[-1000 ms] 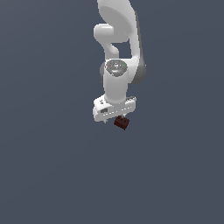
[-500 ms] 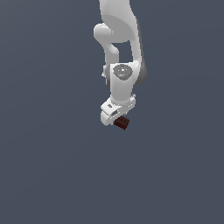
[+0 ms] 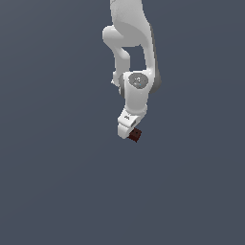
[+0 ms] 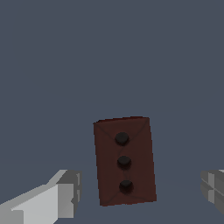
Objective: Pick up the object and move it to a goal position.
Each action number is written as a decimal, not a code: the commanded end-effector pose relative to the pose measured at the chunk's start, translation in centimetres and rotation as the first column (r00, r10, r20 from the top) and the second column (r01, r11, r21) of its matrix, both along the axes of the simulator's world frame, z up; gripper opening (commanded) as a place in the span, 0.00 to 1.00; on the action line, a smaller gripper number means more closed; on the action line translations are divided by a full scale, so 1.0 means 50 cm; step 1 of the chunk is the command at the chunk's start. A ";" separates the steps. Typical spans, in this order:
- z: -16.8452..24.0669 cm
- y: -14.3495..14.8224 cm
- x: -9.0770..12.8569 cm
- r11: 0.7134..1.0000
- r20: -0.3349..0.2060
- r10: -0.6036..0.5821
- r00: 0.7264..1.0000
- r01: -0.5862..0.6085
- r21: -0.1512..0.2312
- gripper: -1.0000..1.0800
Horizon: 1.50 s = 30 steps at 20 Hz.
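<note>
We see the white Panda arm [image 3: 131, 43] reaching down from the top of the exterior view against a plain slate-grey backdrop, its gripper [image 3: 130, 130] pointed downward and tilted a little toward the exterior view's right, with the object [image 3: 135, 135], a tiny dark red-brown block, showing at its tip and partly hidden by the white hand. From that camera we cannot tell how far the jaws are parted, since the hand's body hides them. In the wrist view we find the fingers wide apart: one pale grey fingertip [image 4: 65, 192] sits at one side of the block and the other [image 4: 213, 189] barely enters the picture at the opposite edge, and grey background shows between each of them and the block. There the object [image 4: 124, 160] appears as an upright red-brown slab, slightly tilted, with three dark round holes in a row down its face and faint diagonal creases across it. We see no contact between either fingertip and the block in that picture, so whether the gripper [image 4: 139, 190] truly has hold of it we cannot tell. We make out nothing else near the arm or the block in either view
</note>
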State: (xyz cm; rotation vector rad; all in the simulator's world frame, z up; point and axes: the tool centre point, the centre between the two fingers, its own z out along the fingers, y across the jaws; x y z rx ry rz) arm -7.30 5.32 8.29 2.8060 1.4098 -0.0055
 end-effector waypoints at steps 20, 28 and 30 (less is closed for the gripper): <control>-0.078 0.012 -0.015 0.997 0.002 0.082 0.997 -0.082 0.003 0.96; -0.112 0.012 -0.014 0.997 0.002 0.083 0.997 -0.083 0.003 0.96; -0.112 0.012 -0.014 0.997 0.002 0.083 0.997 -0.083 0.003 0.00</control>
